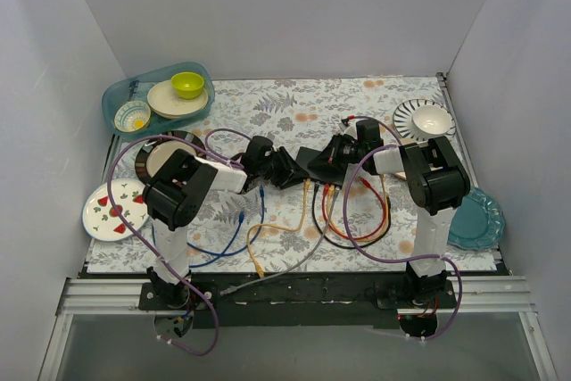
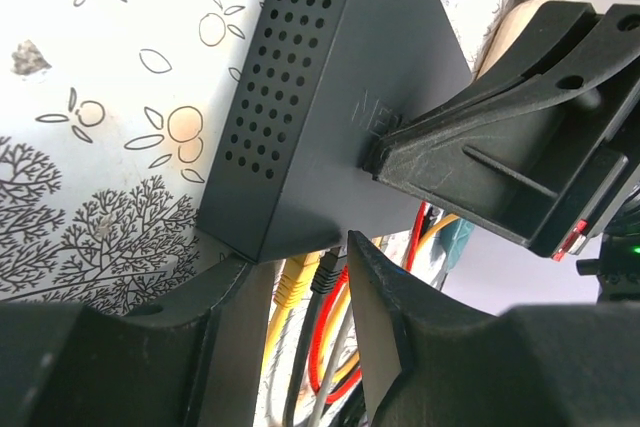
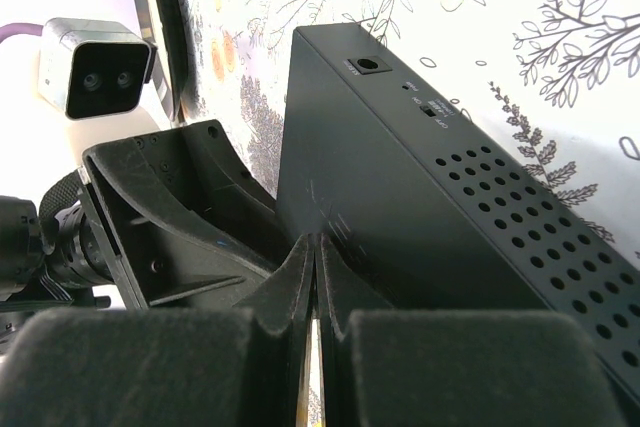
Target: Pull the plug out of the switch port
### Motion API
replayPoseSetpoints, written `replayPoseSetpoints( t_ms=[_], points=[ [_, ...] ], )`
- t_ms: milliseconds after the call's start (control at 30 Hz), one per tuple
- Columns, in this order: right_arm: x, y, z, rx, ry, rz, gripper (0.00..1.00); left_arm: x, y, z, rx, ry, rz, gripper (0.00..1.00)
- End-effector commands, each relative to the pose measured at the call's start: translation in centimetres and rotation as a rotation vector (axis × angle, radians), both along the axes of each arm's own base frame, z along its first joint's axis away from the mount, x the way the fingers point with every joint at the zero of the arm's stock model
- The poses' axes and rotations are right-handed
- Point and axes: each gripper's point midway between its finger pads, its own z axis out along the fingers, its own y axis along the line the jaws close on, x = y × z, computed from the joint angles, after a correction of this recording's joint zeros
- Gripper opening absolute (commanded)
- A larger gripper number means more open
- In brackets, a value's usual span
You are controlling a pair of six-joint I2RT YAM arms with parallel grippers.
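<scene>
A: Right up close, the left pincer has its two fingers apart, nothing held.
B: And the switch?
A: Its corner sits just ahead of that gap. The yellow plug and black plug poke out under it, between the fingers. The box lies long-ways from one pincer to the other.
B: The right pincer?
A: Squeezed shut, tips against the switch top. The left is nearer the plugs. The sockets are hidden, so which plug goes cannot be told.
</scene>
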Motion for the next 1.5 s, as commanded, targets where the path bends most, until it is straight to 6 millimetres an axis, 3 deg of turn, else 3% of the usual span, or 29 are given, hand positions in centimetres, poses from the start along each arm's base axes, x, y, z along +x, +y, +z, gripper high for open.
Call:
replayPoseSetpoints(
  t_ms=[0,400,700,967,1467],
  points=[
    [-2.2,-1.9,-5.7,-0.139,0.141,-0.039,0.06,-2.9,3.2,-5.9,0.221,0.083,0.002,0.36],
    [-2.1,-2.0,-5.8,-0.140,0.144,-0.044,0.06,-4.5,3.9,-5.5,0.238,0.085,-0.042,0.41],
    [-2.1,-2.0,-5.9,-0.141,0.145,-0.045,0.06,-3.9,3.9,-7.3,0.296,0.123,-0.057,0.38],
    [-2.1,-2.0,-5.9,-0.141,0.144,-0.045,0.06,-3.2,3.5,-7.5,0.334,0.109,-0.073,0.34],
    [-2.2,-2.0,-6.0,-0.140,0.146,-0.040,0.06,-4.8,4.9,-8.3,0.387,0.086,-0.114,0.32]
  ],
)
